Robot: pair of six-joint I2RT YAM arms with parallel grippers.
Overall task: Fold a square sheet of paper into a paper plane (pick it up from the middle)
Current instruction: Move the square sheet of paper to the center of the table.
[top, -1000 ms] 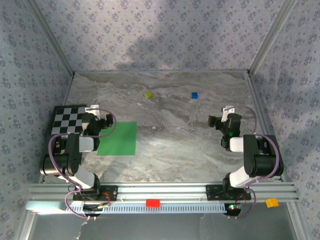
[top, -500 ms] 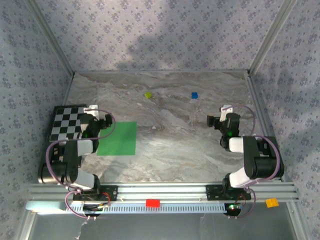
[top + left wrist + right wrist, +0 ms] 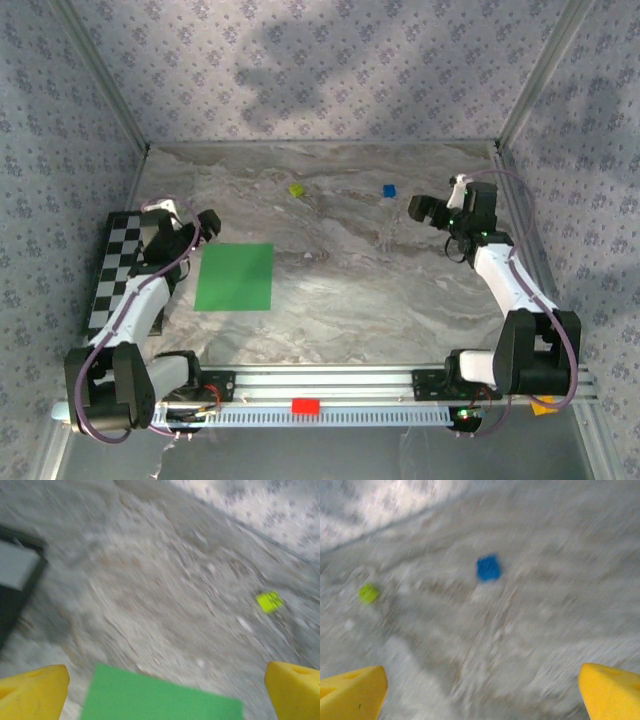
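Green square sheet of paper [image 3: 235, 277] flat on surface [image 3: 350, 300]; left pincer [image 3: 203, 224] released, near its far-left corner; right pincer [image 3: 420, 208] released, empty, near blue block [image 3: 389, 190].

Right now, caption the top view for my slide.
Before folding: left gripper and right gripper open above the table, sheet flat beside the left.

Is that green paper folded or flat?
Spread flat: the paper lies as a plain square on the table, no crease showing.
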